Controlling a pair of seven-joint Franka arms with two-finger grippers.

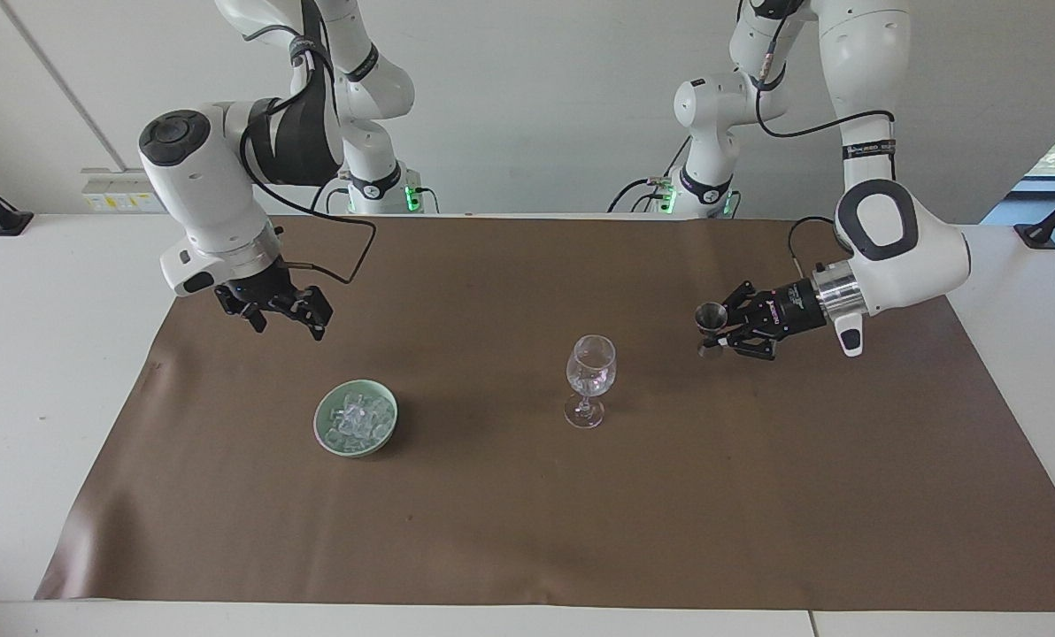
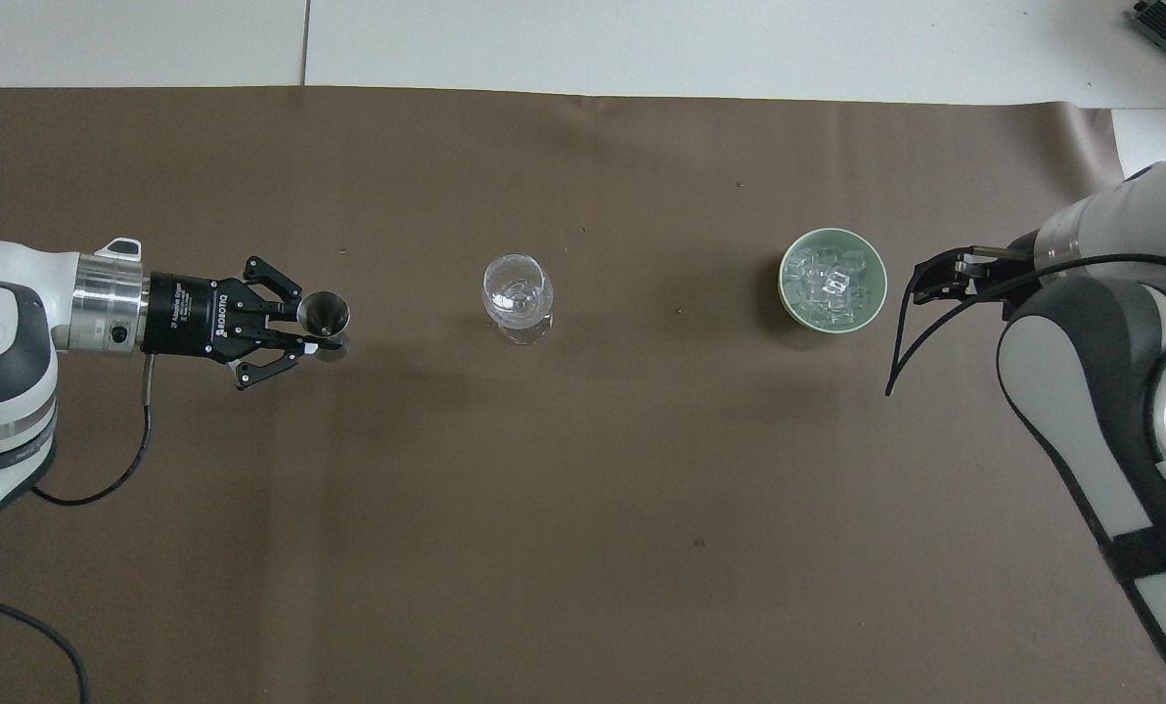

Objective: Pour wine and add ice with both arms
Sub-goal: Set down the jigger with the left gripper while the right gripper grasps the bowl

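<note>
- Steel jigger (image 1: 712, 317), held upright and low over the brown mat (image 1: 527, 531) by the left gripper (image 1: 715, 329), whose fingers are pinched tight on its waist; it sits at 3 o'clock of the wine glass (image 1: 590, 364) in the facing view, well apart from it
- The glass stands upright mid-mat; whether it holds liquid I cannot tell
- The ice (image 2: 828, 284) lies heaped in the green bowl (image 2: 794, 303), on the mat toward the right arm's end of the bench (image 1: 50, 372)
- The right gripper (image 1: 287, 317) hangs above the mat at 11 o'clock of the bowl in the facing view, fingers spread wide and holding nothing
- My reading: the step in hand is taking a cube; come down plumb over the bowl's middle; single out a top cube; close gently, since wet-looking cubes may slip; keep clear of the rim so the bowl does not tip or slide
</note>
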